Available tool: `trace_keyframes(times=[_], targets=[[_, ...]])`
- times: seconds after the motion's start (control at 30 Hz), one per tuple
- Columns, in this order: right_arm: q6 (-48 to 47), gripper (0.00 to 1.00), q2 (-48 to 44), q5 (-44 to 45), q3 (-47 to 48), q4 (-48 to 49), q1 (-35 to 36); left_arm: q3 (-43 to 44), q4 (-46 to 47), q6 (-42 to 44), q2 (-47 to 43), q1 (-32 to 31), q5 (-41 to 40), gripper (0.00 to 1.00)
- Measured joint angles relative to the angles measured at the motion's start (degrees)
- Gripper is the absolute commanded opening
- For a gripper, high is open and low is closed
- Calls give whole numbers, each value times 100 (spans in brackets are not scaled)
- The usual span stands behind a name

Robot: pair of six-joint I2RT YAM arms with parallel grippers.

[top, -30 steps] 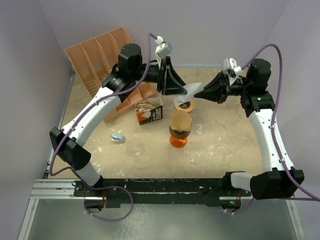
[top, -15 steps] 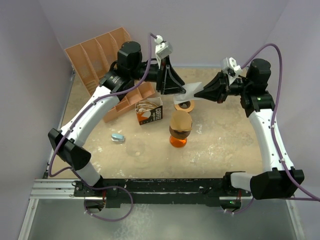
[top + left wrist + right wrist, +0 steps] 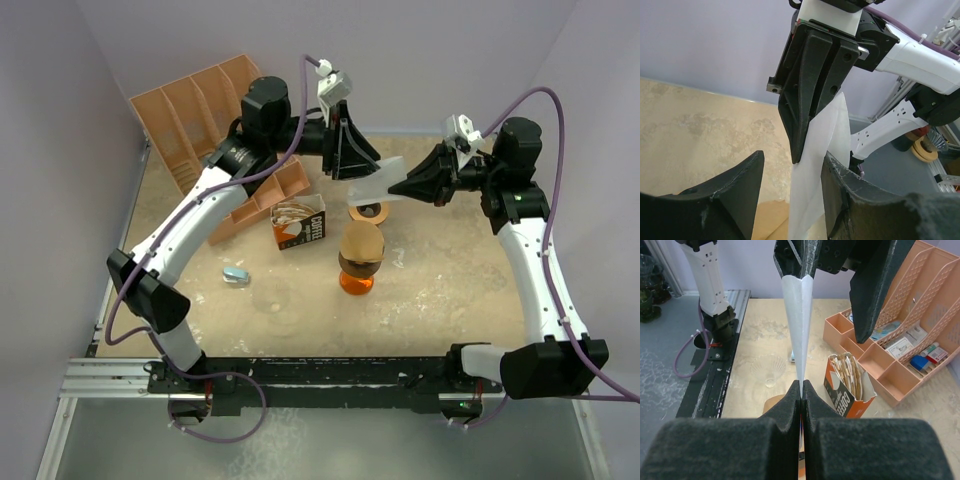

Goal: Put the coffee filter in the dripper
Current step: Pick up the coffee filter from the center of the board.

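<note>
The white paper coffee filter (image 3: 375,183) hangs in the air above the middle of the table. My right gripper (image 3: 394,188) is shut on one edge of it, seen as a thin folded sheet (image 3: 797,320) rising from the closed tips (image 3: 801,383). My left gripper (image 3: 357,172) is open, its fingers astride the filter's other end (image 3: 815,165). The filter lies against the right finger (image 3: 850,190), with a gap to the left one. The clear glass dripper (image 3: 272,295) stands on the table near the front left, also in the right wrist view (image 3: 767,369).
An orange box of filters (image 3: 300,222) stands open left of centre. An orange carafe with a wooden lid (image 3: 360,260) sits below the grippers, a wooden ring (image 3: 368,210) behind it. A peach desk organizer (image 3: 200,110) fills the back left. A small blue object (image 3: 235,274) lies near the dripper.
My left wrist has lifted and swung a little to the right, its fingers now angled across the filter. The right gripper has held still with the filter.
</note>
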Motion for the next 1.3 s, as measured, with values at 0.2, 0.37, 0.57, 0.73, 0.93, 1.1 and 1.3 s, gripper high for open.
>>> trace_keyframes(times=[0.2, 0.37, 0.57, 0.73, 0.93, 1.1, 1.3], targets=[[0, 0, 0, 0, 0, 0, 0, 28, -66, 66, 24, -52, 7, 43], [0, 0, 0, 20, 0, -2, 0, 179, -492, 455, 48, -173, 4, 33], [-4, 0, 0, 127, -20, -2, 0, 577, -966, 890, 199, -337, -94, 22], [-72, 0, 0, 216, -74, -109, 0, 791, -1327, 1209, 315, -413, -258, 17], [-195, 0, 0, 280, -74, -245, 0, 852, -1631, 1464, 326, -417, -365, 7], [-232, 0, 2, 363, -74, -350, 0, 874, -1816, 1639, 326, -424, -413, 0], [-190, 4, 2, 581, -76, -345, 2, 826, -1663, 1513, 326, -424, -420, 0]])
